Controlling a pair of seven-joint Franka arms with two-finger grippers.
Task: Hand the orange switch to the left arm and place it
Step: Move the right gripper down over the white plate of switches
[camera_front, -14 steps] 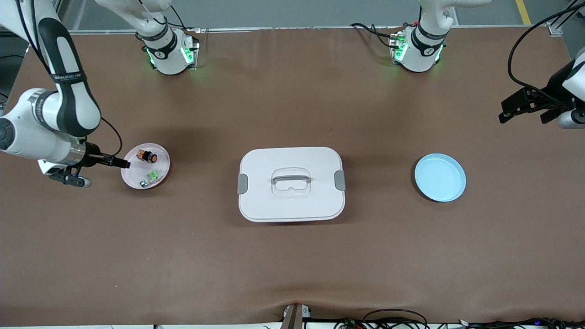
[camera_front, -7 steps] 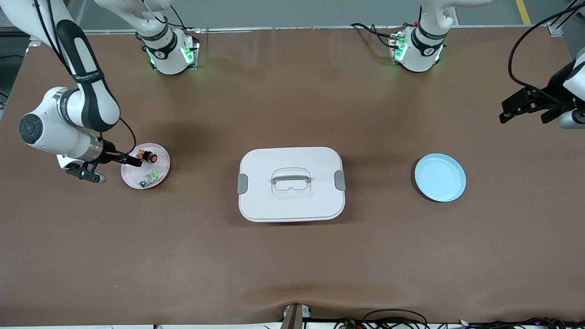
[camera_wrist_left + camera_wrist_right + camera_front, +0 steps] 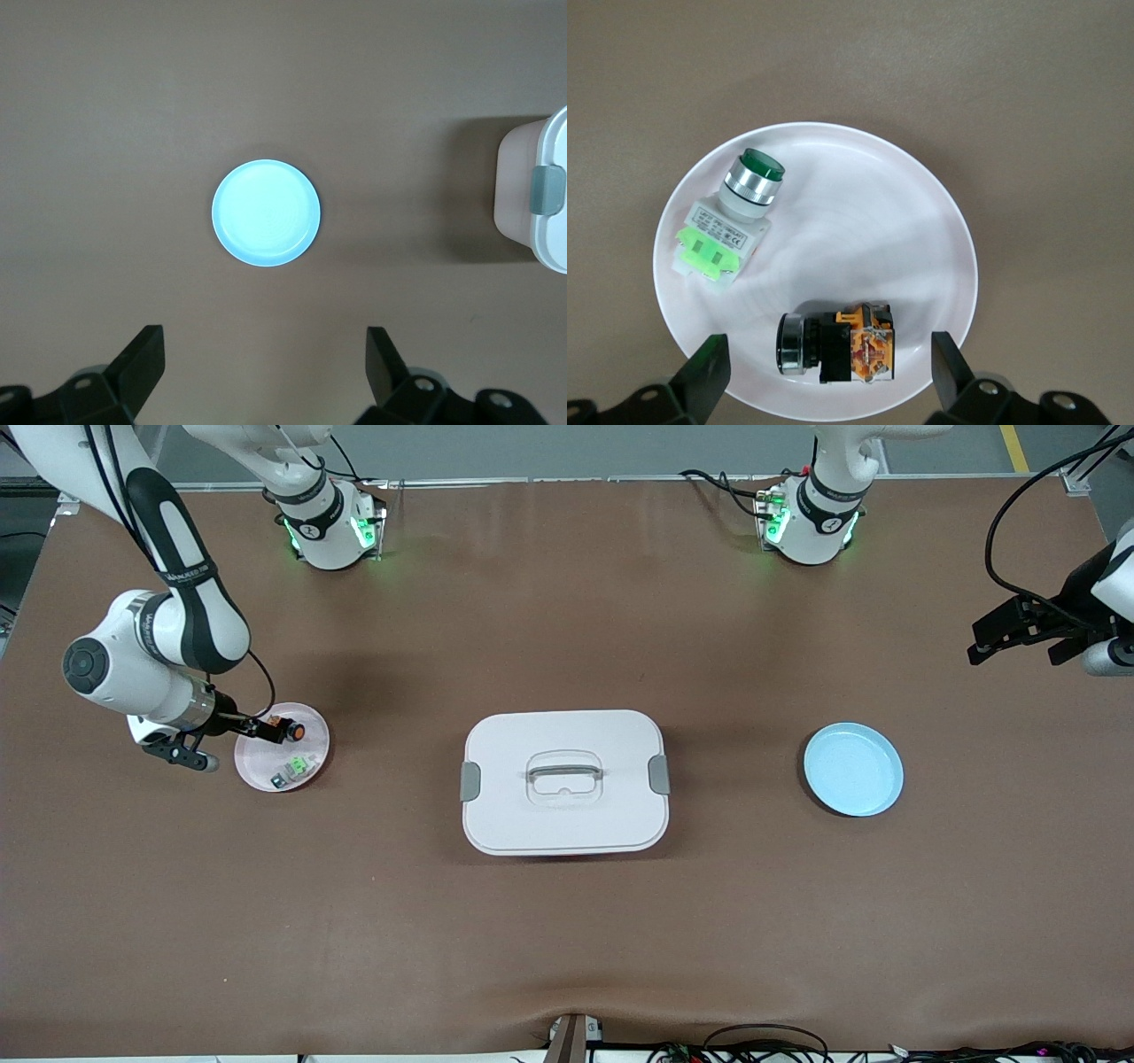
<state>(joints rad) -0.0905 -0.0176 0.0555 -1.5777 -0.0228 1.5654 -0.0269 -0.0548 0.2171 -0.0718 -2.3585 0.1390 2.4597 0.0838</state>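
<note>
The orange switch (image 3: 837, 344) lies on its side in the pink plate (image 3: 312, 763), at the right arm's end of the bench. The right pincer (image 3: 826, 376) hangs right over it, fingers wide apart, one past each end of the switch's long body. The left pincer (image 3: 266, 363) waits open above the blue plate (image 3: 266, 212). The box (image 3: 564, 781) sits between the plates.

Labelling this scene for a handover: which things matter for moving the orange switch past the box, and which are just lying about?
Job:
- small black push-button orange switch on the pink round plate
- large white lidded plastic box
- right hand, open over the pink plate
- left hand, open, waiting

Lying about:
- green-and-silver switch
- empty light-blue round plate
</note>
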